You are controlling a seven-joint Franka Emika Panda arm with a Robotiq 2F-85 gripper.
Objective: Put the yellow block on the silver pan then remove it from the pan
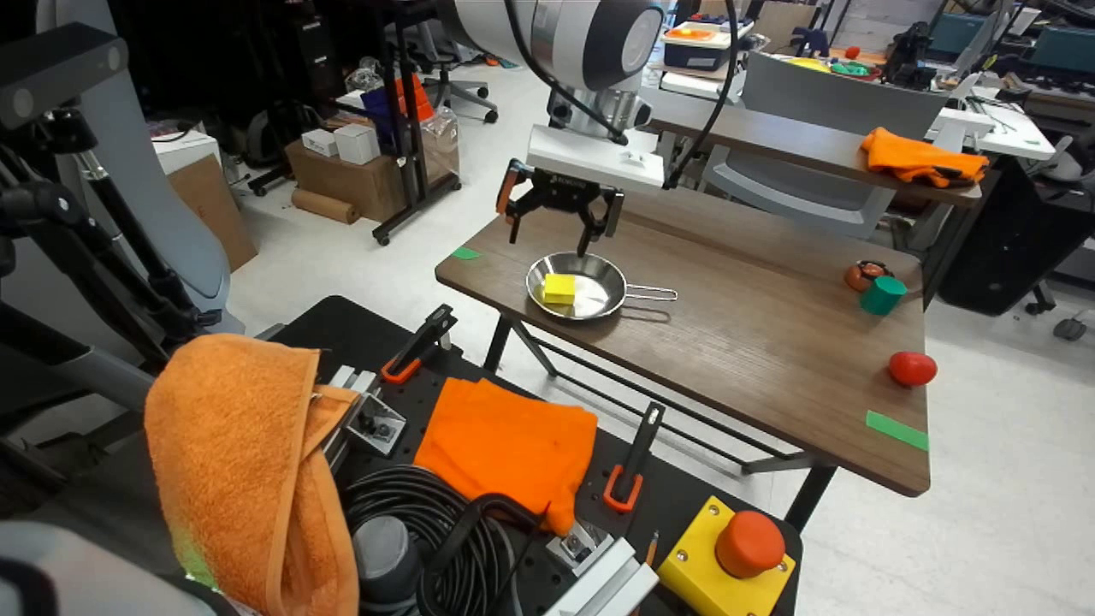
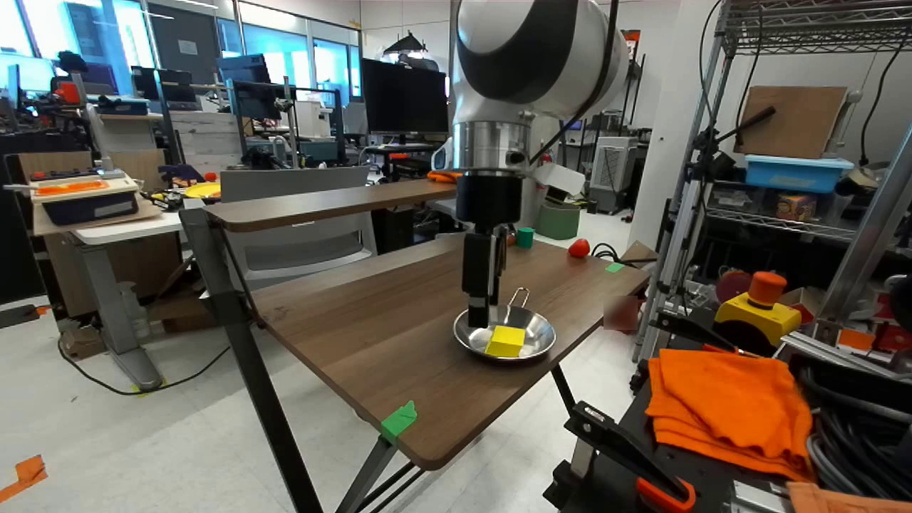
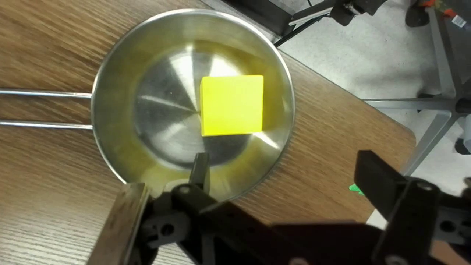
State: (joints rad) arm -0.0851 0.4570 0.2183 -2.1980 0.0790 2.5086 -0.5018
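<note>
Spread wide, the claw (image 1: 548, 245) hangs near the silver pan (image 2: 539, 336); whether the two touch is unclear. In an exterior view, green tape (image 2: 399, 422) marks the near corner of the table (image 2: 370, 349). Farther in, by the right edge, the yellow block (image 2: 506, 343) sits inside the pan, off-centre, away from the handle (image 3: 44, 93). It is bright, plain and chunky, nearly square from above, so its long axis cannot be told; two edges run roughly along the handle. That handle points to the far end, where a red round object (image 2: 578, 248) lies right of a green cylinder (image 2: 525, 238).
</note>
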